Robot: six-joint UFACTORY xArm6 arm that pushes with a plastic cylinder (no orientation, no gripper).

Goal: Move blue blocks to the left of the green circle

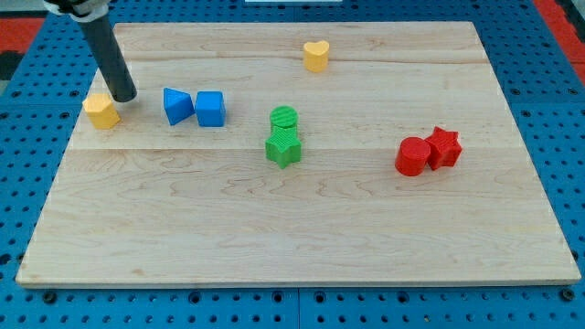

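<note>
A blue triangle-like block (176, 105) and a blue cube (210, 109) stand side by side, touching, at the board's upper left. The green circle (284, 118) lies near the middle, to their right, with a green star (283, 146) touching it just below. My tip (125, 97) rests on the board at the view's upper left, between a yellow block (101, 110) on its left and the blue triangle on its right. It is a short gap from the blue triangle and almost touches the yellow block.
A yellow heart (316, 56) sits near the top edge, right of centre. A red cylinder (413, 156) and a red star (443, 146) touch each other at the right. The wooden board (292, 247) lies on a blue pegboard table.
</note>
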